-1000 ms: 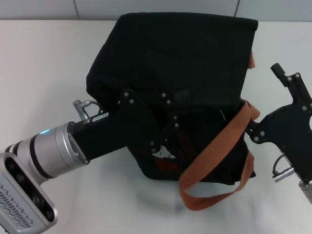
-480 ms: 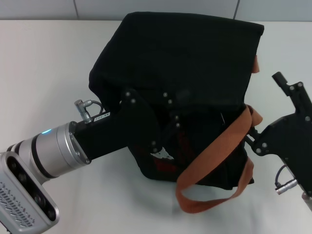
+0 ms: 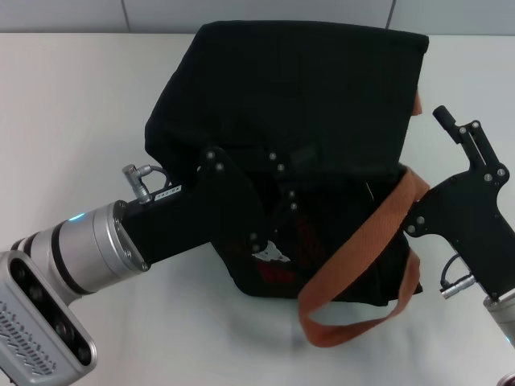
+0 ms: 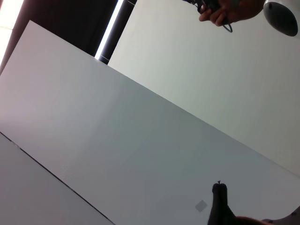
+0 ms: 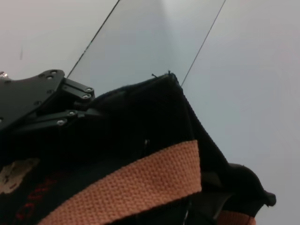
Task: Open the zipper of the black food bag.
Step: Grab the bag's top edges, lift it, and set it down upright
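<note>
Overhead head view, close wrist views

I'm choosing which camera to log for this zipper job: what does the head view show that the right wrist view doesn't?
Only the head view shows the whole black food bag on the white table, the right gripper beside the bag's side, and the left arm's silver wrist. Both views show the grey wall panels behind the bag. Both show the bag, its orange handle, the bear print, and the left gripper pressed against the bag's front.
</note>
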`<state>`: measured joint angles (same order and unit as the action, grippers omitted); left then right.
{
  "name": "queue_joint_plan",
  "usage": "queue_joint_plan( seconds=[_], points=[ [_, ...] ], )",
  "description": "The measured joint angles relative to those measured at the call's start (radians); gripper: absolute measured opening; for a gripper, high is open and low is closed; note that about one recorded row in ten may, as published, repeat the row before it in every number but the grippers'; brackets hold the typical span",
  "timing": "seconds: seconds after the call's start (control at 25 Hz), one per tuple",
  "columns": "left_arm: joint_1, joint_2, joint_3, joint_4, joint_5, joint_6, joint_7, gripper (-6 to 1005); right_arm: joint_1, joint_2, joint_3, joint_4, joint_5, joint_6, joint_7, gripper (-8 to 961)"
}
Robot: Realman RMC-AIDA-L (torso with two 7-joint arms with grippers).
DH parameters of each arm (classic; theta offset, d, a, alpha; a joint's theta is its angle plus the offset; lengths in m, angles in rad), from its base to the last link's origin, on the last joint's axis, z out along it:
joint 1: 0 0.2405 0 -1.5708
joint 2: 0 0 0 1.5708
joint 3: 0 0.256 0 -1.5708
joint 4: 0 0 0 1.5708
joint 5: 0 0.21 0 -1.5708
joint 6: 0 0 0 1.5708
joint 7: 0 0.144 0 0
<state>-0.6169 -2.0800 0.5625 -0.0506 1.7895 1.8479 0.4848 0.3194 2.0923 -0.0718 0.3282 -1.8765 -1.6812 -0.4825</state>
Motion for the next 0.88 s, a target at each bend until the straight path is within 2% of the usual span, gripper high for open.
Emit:
queue_joint_plan(
  seconds=[0.4, 0.8, 0.88],
  points=[
    [-0.008, 0.000, 0.004, -0.001, 0.001, 0.001, 0.000, 112, 0.008, 0.000, 0.031, 0.032, 0.005, 0.005, -0.101, 828],
    [-0.010, 0.000, 0.003, -0.002, 0.001, 0.002, 0.000, 117, 0.023, 0.000, 0.025, 0.039, -0.001, 0.023, -0.117, 827],
    [-0.011, 0.000, 0.002, -0.002, 0.001, 0.002, 0.000, 118, 0.021, 0.000, 0.020, 0.035, -0.002, 0.023, -0.117, 798]
  ],
)
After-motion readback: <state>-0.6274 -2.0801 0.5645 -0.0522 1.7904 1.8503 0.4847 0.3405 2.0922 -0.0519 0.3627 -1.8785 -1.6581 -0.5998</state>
